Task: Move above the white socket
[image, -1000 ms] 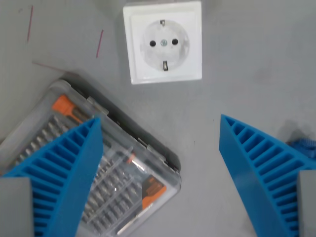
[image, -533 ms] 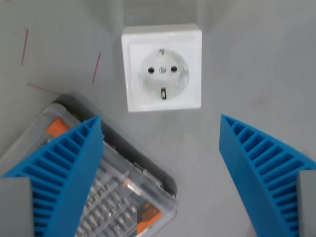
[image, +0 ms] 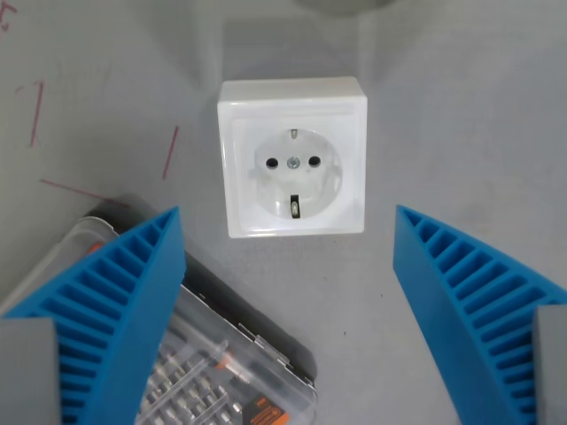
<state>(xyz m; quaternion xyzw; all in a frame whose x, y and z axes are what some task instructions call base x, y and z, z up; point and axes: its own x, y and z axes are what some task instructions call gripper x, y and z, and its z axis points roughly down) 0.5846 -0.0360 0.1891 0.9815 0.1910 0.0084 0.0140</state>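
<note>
The white socket (image: 292, 158) has slid lower toward the frame's middle, so the gripper (image: 288, 266), fingers spread and empty, is closing in above it.

No words, brands or numbers can be read anywhere. The table (image: 461, 115) bears only thin red pen strokes (image: 169, 152), left of the socket (image: 292, 169).

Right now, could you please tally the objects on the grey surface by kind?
White socket: 1
Clear screwdriver bit case: 1
Total: 2
</note>
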